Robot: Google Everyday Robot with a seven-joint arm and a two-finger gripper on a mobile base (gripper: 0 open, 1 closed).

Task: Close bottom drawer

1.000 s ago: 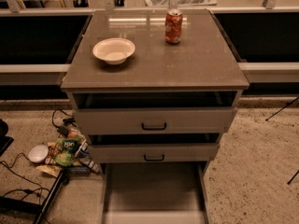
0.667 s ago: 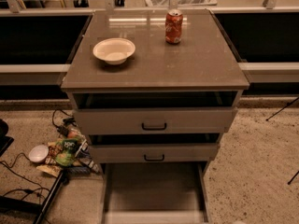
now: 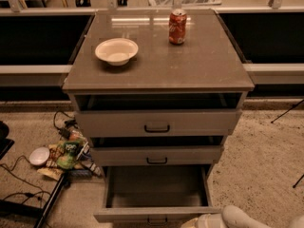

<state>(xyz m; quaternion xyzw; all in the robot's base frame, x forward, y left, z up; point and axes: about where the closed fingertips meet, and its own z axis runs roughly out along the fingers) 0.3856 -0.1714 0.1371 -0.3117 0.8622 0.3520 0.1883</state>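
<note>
The bottom drawer [image 3: 156, 214] of the grey-beige cabinet stands pulled out toward me. Its deep plain grey tray [image 3: 156, 186] is open to view and holds nothing I can see. Its small dark handle [image 3: 156, 220] sits at the bottom edge of the view. The middle drawer [image 3: 156, 155] and the top drawer [image 3: 156, 122] above it are each out a little. My gripper [image 3: 223, 218] shows as white rounded parts at the bottom right, right beside the right end of the bottom drawer's front.
A white bowl [image 3: 116, 50] and a red soda can [image 3: 177, 26] stand on the cabinet top [image 3: 199, 70]. Snack packets [image 3: 66, 153], a small white dish [image 3: 39, 156] and cables [image 3: 19, 175] lie on the floor at the left. Black stand legs [image 3: 285, 113] show at the right.
My gripper has come into view at the bottom right. The bottom drawer's front, out of view before, now shows at the bottom edge. The cabinet and the things on it have not moved.
</note>
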